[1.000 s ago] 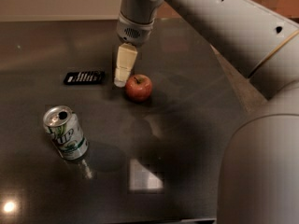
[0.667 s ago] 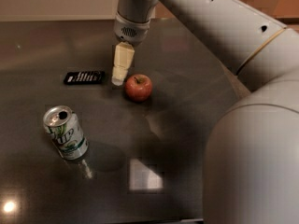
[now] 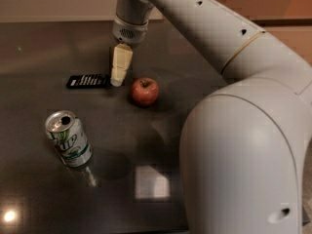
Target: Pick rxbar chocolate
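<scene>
Gripper (image 3: 116,81) low at 3 o'clock end of rxbar (image 3: 88,81).
Set for end grab, clear of apple (image 3: 145,91) at 4; open/shut: can't tell.

High camera looks down along the arm (image 3: 229,43) to the end effector (image 3: 116,81) over table (image 3: 39,48).

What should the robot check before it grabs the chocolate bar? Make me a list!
1. Chocolate bar lies flat and uncovered on the table: ok.
2. Pincer centred over the bar: not ok, it hangs at the bar's end nearest the apple.
3. Apple apart from the bar: ok.
4. Soda can out of the way, nearer the camera: ok.
5. Pincer clear of the tabletop: cannot tell.
</scene>
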Controlling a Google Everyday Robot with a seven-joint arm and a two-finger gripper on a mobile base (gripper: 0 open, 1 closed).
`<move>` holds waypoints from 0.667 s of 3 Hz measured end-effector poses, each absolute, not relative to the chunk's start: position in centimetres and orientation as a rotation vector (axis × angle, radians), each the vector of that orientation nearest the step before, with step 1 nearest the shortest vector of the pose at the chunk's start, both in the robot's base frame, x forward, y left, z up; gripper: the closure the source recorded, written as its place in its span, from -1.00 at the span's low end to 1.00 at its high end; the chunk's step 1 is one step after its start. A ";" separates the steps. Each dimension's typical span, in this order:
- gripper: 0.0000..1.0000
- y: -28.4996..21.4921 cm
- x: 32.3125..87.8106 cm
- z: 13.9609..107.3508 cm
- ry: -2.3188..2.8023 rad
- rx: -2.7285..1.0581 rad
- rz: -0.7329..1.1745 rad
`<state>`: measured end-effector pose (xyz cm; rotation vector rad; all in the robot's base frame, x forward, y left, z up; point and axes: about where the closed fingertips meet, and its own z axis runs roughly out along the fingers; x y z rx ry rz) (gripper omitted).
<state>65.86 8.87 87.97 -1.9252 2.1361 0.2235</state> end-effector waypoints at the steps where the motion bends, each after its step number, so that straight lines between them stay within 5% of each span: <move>1: -1.00 10.6 66.5 87.4 2.114 -1.950 0.227; 2: -1.00 12.5 66.9 86.6 2.086 -1.984 0.232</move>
